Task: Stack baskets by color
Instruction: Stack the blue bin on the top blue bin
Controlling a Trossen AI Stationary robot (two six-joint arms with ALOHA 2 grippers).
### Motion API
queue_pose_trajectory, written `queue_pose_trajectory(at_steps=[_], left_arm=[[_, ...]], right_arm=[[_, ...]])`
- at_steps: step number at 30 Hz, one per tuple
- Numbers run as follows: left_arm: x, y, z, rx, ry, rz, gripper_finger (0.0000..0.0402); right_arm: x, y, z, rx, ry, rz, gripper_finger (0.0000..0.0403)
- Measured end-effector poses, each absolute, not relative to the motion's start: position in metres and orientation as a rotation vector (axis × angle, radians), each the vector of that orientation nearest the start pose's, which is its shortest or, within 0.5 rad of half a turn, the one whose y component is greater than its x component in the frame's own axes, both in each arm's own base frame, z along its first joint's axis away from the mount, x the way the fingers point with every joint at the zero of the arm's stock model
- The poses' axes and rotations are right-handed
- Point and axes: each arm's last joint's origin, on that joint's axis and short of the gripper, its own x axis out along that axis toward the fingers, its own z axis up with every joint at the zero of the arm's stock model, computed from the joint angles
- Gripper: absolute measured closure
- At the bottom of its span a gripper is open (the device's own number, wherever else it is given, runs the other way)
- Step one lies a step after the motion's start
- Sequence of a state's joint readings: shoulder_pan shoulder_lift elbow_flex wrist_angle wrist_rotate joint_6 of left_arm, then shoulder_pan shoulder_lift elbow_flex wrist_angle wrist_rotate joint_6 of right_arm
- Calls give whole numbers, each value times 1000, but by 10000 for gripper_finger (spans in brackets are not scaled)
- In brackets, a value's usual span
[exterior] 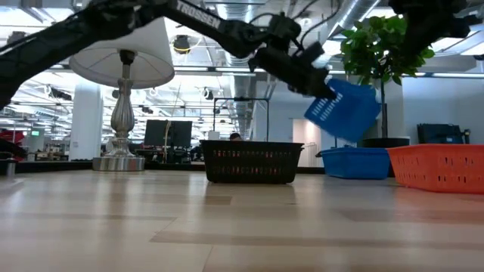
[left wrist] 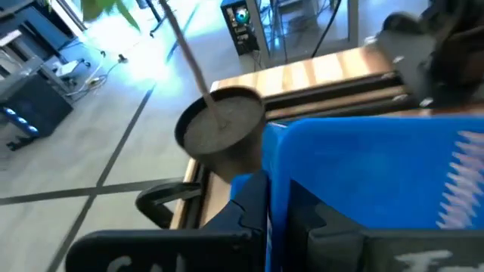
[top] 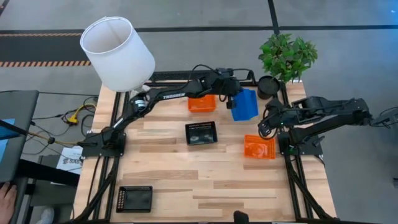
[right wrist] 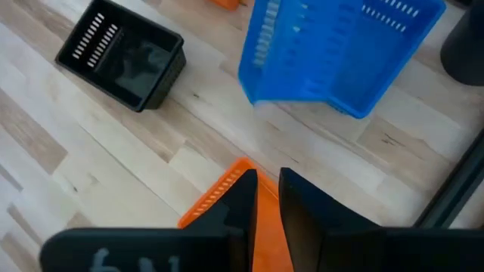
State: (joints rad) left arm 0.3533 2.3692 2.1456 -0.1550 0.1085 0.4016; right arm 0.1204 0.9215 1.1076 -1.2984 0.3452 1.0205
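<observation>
Baskets are sitting scattered across the table, and one blue basket is hanging tilted in the air over another blue basket at the far side, its wall pinched by the left gripper. It is looking light, stiff and smooth, so gripping a rim edge is probably working best. The right gripper is holding its narrowly spread fingers well above an orange basket near the right edge. Black baskets are lying apart.

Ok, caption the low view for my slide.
Left gripper holds a blue basket tilted in mid-air above another blue basket.
</observation>
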Motion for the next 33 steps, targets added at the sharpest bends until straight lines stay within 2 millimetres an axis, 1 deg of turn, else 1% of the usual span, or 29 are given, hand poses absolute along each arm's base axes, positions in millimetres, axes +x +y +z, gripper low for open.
queue_pose_trajectory(at_steps=[4, 10, 15, 20, 24, 33], left_arm=[[524, 201, 247, 304, 405, 167, 401], [521, 211, 248, 332, 397, 174, 401], [519, 213, 247, 327, 398, 152, 401], [519, 211, 246, 373, 417, 135, 398], [519, 211, 245, 377, 424, 140, 381], [519, 211, 245, 384, 431, 153, 329]], right_arm=[[133, 6, 333, 662, 860, -718, 327], [133, 6, 333, 670, 856, -721, 327], [133, 6, 333, 677, 854, -725, 327], [133, 6, 333, 685, 848, -727, 327], [134, 6, 334, 688, 841, -723, 327], [134, 6, 334, 689, 837, -723, 327]])
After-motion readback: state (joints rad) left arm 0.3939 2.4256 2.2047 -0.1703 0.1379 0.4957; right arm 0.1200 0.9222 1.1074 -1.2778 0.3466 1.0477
